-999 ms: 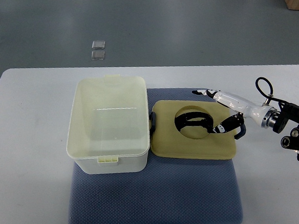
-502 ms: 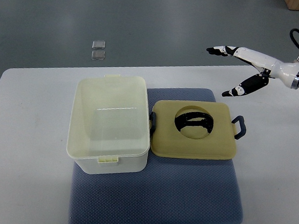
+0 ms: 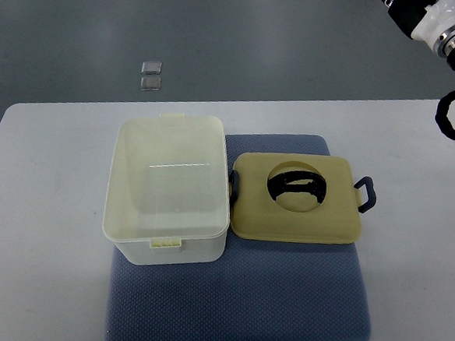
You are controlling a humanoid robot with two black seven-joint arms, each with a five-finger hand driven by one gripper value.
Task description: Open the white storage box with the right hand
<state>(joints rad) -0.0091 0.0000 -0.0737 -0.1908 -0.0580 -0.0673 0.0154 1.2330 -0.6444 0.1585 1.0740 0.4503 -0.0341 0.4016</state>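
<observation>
Standing open, white storage box (image 3: pixel 168 186) mid-table on blue mat (image 3: pixel 242 296) | tan lid (image 3: pixel 296 199) flat just beside its right wall | right arm (image 3: pixel 448 30) at top-right corner, fingers partly seen | risk: returning arm clips lid handle, skews it.

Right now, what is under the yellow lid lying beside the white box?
The lid rests on a pan with black side handles, which stands on a blue-grey mat that also runs under the white storage box. The black part over the lid's round recess is its own handle; anything else beneath is covered.
</observation>
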